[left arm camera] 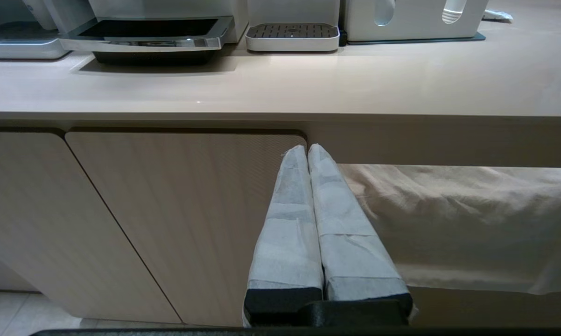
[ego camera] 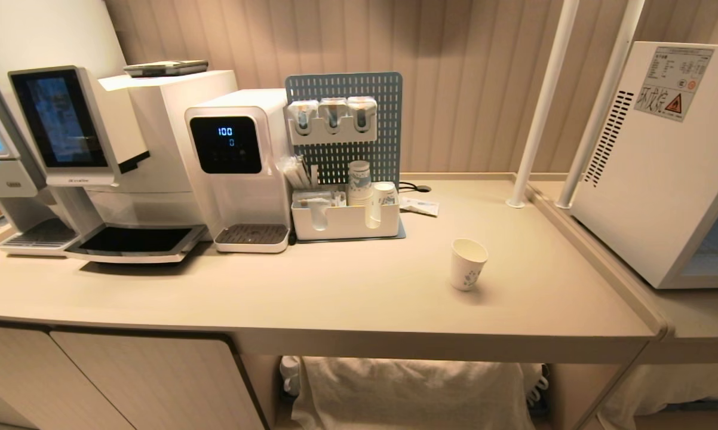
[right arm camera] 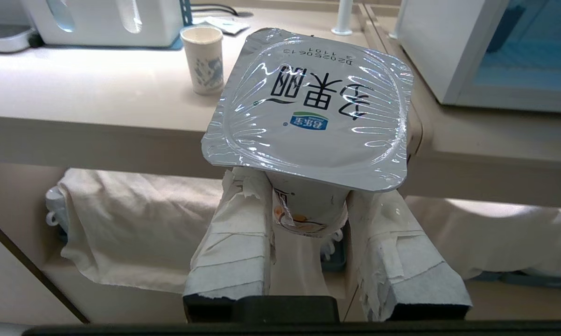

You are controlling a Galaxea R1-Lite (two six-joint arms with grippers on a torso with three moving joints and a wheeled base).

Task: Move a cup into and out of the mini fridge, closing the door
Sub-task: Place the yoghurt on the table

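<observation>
The right claw (right arm camera: 308, 205) grips a foil-lidded tub (right arm camera: 308, 107) in front of the counter; the left claw (left arm camera: 307, 151), seemingly idle, is closed.

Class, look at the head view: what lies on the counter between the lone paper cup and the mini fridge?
Nothing: in the head view bare counter runs from the cup to a raised edge, then the mini fridge.

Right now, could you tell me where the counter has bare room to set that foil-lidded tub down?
The right gripper holds the foil-lidded tub in front of the counter edge. Bare patches: the broad front strip ahead of the coffee machine and water dispenser, and the stretch between the cup and the mini fridge. The back, around the white organizer, is crowded.
</observation>
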